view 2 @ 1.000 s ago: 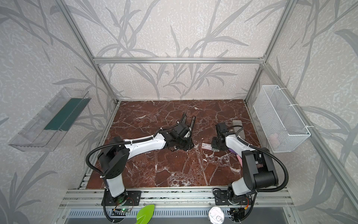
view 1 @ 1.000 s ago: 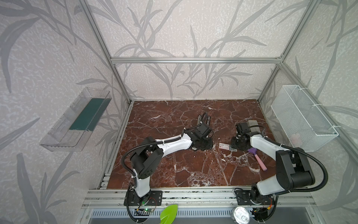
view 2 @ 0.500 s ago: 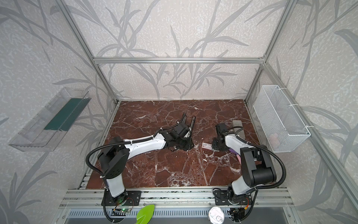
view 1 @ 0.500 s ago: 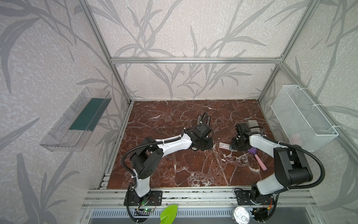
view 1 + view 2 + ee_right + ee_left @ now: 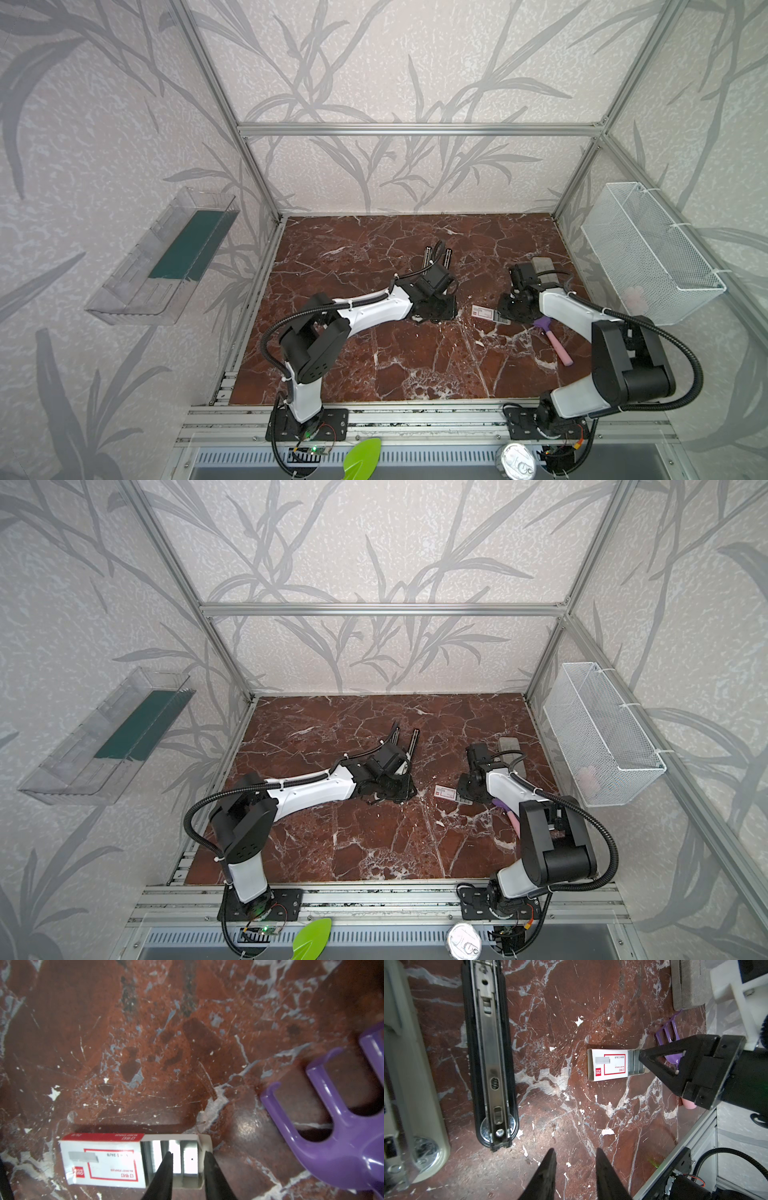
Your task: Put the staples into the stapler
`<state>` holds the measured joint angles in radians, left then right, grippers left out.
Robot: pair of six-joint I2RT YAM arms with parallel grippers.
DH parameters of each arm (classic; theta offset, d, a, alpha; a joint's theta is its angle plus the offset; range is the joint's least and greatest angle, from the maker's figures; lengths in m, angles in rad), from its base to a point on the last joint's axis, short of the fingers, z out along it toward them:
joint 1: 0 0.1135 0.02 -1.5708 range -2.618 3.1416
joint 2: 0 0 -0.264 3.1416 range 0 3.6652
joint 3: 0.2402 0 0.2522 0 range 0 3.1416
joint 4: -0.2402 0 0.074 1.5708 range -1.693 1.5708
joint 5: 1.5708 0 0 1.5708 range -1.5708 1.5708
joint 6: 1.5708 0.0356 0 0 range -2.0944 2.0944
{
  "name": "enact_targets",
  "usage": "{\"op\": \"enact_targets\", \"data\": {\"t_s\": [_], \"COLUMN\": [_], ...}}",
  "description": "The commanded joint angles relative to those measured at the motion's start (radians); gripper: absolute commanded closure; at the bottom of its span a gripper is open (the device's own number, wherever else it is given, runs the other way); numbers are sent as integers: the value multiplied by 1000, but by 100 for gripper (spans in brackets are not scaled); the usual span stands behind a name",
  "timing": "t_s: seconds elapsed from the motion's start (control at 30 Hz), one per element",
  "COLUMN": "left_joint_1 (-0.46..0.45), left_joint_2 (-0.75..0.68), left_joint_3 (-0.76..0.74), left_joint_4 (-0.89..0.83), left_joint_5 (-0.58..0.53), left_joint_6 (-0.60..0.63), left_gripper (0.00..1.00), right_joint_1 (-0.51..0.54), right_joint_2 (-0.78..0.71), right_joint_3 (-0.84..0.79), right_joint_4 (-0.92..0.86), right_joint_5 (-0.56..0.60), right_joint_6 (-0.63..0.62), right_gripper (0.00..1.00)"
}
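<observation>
Small white-and-red cardboard box of staples [image 5: 484,311] [image 5: 446,791] lies right of centre in both top views. Strips [image 5: 188,1159] seem light, brittle: pinch their sides. Right jaws straddle one, grip unclear; left jaws open, empty.

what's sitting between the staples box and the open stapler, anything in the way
Nothing visible: only bare table lies between the staples and the open stapler. The right gripper hangs over the box's slid-out tray, with nothing between them. The purple stick lies on the box's far side, off that path.
</observation>
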<state>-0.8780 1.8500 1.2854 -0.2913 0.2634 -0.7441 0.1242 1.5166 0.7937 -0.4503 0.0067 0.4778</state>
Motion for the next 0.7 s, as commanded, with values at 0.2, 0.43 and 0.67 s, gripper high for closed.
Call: {"op": "enact_targets", "data": {"t_s": [0.2,0.43,0.67], "left_joint_1": [-6,-6,-6], "left_joint_2": [-21,-20,-26], "left_joint_3": [23,26,23], "left_joint_4": [0,-3,-3], "left_joint_5": [2,2,-1], "left_joint_6": [-6,-5,-5], "left_gripper": [66,66,66], "right_joint_1": [-17,-23,-24], "right_joint_2": [-8,12,38], "right_joint_3": [-23,-29,-31], "right_joint_4": [-7,4,15], "right_joint_5": [-8,-19,-30], "right_joint_6": [-1,-5,-5], "right_gripper": [79,88,88]}}
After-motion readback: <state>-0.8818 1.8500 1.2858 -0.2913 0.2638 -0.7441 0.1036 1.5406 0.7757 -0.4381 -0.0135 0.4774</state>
